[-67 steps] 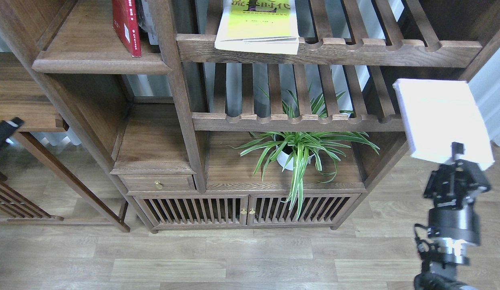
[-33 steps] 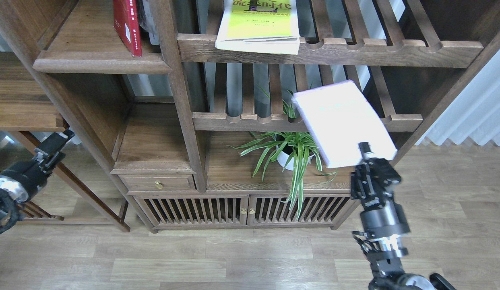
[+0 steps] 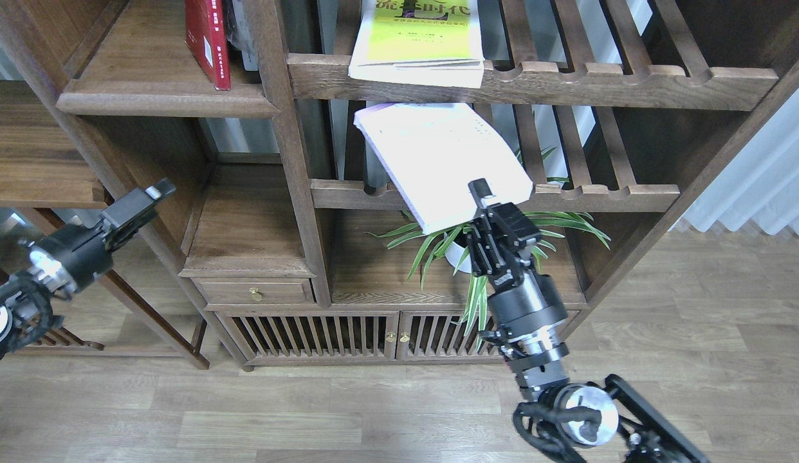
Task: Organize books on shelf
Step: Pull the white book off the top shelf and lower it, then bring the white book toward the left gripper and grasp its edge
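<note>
The right gripper (image 3: 483,200) is clamped on the near edge of the pale lavender-white book (image 3: 438,157), holding it tilted in front of the slatted racks (image 3: 605,190), above the potted plant (image 3: 464,247). The yellow-green book (image 3: 417,40) lies on the upper slatted rack just above it, overhanging the front rail. At the upper left, the red book (image 3: 210,38) stands upright on the shelf (image 3: 161,103), near its right end. The left gripper (image 3: 139,202) hovers low at the left, holding nothing; whether its fingers are parted I cannot tell.
</note>
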`<state>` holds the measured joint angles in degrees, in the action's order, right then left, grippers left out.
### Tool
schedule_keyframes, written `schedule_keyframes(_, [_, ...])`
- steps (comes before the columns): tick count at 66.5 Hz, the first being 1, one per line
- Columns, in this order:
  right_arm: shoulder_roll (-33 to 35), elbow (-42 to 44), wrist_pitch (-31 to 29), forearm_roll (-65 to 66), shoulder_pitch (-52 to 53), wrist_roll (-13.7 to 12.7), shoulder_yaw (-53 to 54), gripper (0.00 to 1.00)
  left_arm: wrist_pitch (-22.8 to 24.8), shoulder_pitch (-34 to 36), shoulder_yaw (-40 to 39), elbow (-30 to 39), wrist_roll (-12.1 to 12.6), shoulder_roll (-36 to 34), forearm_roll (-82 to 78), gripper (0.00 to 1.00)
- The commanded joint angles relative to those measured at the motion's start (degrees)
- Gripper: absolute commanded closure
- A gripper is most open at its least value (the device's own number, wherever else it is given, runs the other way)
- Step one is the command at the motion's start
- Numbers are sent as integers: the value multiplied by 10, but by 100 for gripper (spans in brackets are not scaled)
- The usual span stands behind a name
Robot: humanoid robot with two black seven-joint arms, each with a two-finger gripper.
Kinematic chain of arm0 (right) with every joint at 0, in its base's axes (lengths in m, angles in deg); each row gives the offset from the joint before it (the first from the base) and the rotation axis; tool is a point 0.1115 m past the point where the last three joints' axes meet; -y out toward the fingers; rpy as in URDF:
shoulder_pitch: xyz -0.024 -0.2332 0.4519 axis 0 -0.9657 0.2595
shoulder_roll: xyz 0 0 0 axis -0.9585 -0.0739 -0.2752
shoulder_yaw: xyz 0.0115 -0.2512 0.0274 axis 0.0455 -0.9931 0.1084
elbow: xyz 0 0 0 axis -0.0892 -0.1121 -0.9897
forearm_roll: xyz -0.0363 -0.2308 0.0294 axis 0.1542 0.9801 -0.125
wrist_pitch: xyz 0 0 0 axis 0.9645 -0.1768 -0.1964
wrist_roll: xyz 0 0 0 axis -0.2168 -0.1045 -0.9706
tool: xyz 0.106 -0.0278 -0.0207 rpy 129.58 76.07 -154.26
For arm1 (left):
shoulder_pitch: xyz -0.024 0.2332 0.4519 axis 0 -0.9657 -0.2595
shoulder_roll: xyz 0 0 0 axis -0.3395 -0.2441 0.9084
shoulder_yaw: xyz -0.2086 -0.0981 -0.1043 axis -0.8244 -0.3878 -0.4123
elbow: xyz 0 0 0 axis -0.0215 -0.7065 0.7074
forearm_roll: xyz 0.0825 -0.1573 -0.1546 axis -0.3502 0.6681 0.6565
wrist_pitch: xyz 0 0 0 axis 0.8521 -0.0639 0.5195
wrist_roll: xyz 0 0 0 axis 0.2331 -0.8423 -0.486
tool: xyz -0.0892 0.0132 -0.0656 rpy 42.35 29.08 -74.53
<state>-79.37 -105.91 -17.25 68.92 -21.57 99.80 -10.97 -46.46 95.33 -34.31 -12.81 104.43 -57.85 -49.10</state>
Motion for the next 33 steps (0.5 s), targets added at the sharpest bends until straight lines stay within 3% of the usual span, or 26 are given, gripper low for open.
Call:
schedule_keyframes(1, [-14,-17,-12,36,-26,-4,4,94,0,-23,-54,40,42,-3,81,1])
schedule_keyframes(5, [-14,-19,-15,57,-39,-5,4,94,0,-55,-62,61,77,-7,124,1])
schedule_keyframes(17, [-14,-19,-34,99,-67,-7,-2,94,0,-158,-73,98,77,-6,148,0])
schedule_keyframes(33, [-14,-19,-51,99,-100,-11,-12,94,0,-236,-63,113,77,-8,170,0])
